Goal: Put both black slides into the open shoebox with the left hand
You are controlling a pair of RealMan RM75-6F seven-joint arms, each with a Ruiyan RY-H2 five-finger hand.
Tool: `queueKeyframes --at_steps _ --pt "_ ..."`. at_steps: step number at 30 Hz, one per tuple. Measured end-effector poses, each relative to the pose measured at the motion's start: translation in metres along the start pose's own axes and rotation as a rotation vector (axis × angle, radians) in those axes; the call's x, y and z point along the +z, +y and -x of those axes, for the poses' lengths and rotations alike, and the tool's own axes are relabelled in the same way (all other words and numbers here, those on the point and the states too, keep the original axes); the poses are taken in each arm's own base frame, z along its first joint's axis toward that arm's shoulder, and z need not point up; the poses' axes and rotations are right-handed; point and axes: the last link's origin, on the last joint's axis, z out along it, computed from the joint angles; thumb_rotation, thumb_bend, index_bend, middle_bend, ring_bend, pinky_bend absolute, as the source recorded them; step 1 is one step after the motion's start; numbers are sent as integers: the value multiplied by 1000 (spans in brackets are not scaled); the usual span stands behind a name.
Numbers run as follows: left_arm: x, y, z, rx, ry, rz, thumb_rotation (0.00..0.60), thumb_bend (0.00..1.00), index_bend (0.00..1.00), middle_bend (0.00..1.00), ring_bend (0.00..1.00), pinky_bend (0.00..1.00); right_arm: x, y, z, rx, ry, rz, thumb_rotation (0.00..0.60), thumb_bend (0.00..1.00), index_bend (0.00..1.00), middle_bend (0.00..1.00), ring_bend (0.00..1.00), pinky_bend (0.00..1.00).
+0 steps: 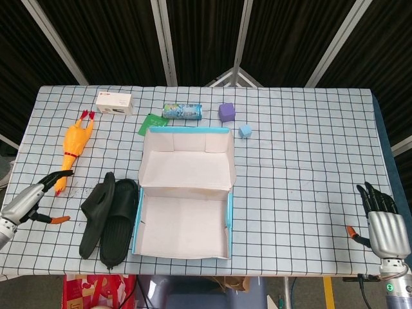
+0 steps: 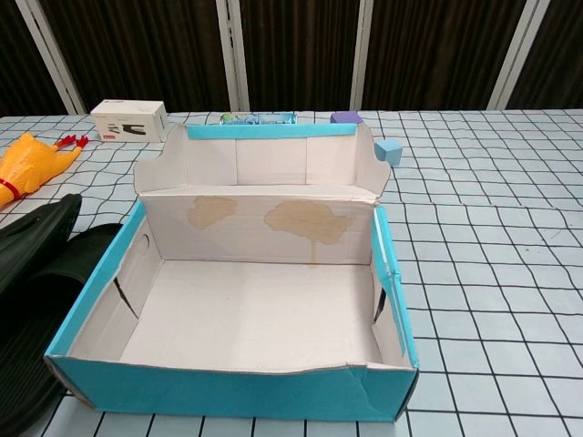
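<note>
the left hand (image 1: 29,201) is seen at the far left edge of the table (image 1: 309,161), just by the head end of the yellow rubber chicken (image 1: 73,145). its fingers are spread wide and nothing is held in them. next, the two black slides (image 1: 109,222) are laid side by side on the checked cloth, touching each other. they are pressed right up against the left wall of the open shoebox (image 1: 185,193), and neither one is inside it. the box is shown with its lid flipped up at the back, and brown stains can be seen on the inside wall in the chest view. behind the box, a white box (image 1: 114,102), a green card (image 1: 152,123), a small can (image 1: 182,111), a purple cube (image 1: 226,111) and a blue cube (image 1: 244,131) are set out. the right hand (image 1: 384,224) is seen at the far right corner, well apart from everything. its fingers are held close together and pointed up, with nothing in them.
</note>
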Motion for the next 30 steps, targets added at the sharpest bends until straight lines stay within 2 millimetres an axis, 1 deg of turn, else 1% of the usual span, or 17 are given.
queueKeyframes --at_steps 2,4,7,10,16,20,25,30 --pt "11 -6 -5 -1 -29 8 600 183 57 87 0 0 0 0 0 -1 -3 6 600 245 0 28 101 112" --pt "24 -7 -7 28 -66 26 600 184 57 85 0 0 1 -1 1 -4 -6 9 600 246 0 29 102 112" --pt "41 -2 -4 81 -122 50 600 183 57 79 0 0 1 -2 2 -6 -15 13 600 246 0 29 102 112" --pt "49 2 0 138 -158 55 600 183 58 74 0 0 1 -2 2 -10 -21 18 600 245 0 29 101 111" --pt "60 13 7 235 -202 69 600 183 59 84 0 0 1 -2 4 -10 -34 28 600 245 0 29 101 111" --pt "61 20 12 251 -208 91 600 183 71 97 0 0 1 -3 4 -8 -37 30 600 245 0 29 101 112" --pt "63 22 20 256 -215 101 600 183 85 128 0 0 0 -3 4 -6 -43 33 600 245 0 28 101 112" --pt "66 20 28 251 -225 96 600 183 96 155 0 0 0 -2 2 2 -38 39 600 245 0 28 101 111"
